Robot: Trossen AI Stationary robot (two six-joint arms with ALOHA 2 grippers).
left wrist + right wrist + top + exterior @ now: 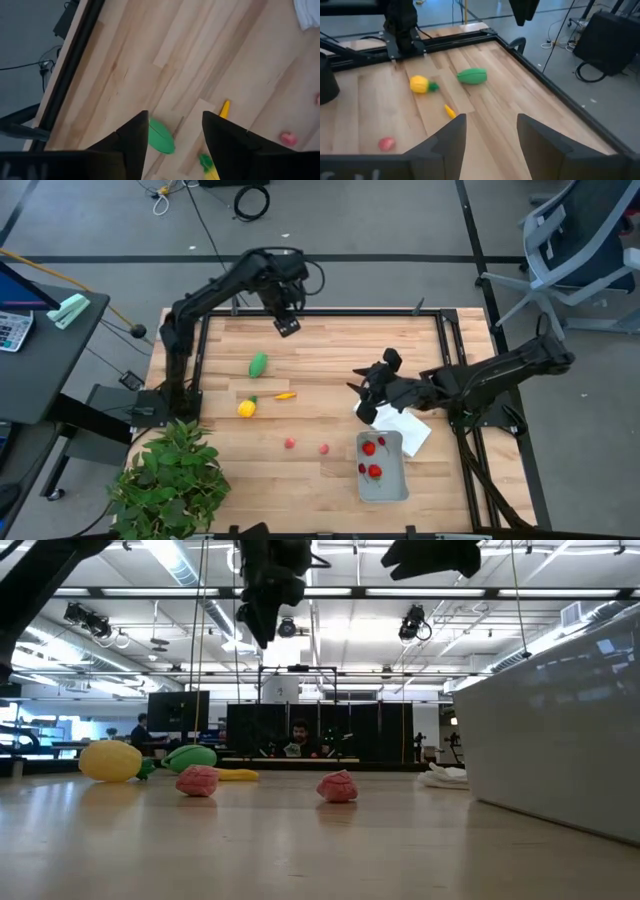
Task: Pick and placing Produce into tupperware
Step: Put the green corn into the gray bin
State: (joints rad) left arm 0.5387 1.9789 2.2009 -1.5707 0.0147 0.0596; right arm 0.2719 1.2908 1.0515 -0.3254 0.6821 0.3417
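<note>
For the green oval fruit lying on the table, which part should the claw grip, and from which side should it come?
Probably from straight above, closing across the narrow middle of the green oval fruit. It lies flat on the table with free space all around. The open left claw hangs above it.

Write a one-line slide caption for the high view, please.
Four red berries already in the tupperware; five toy produce pieces wait on the table.

The right hand [490, 135] hovers over the wooden bench [485, 100], its two dark fingers [451, 136] spread apart with nothing between them. Just ahead of the fingertips lies a thin orange piece [449, 111]. Farther ahead sit a yellow lemon-like fruit [419, 84] and a green oval [472, 76]. A red berry [386, 144] lies off to one side.
</note>
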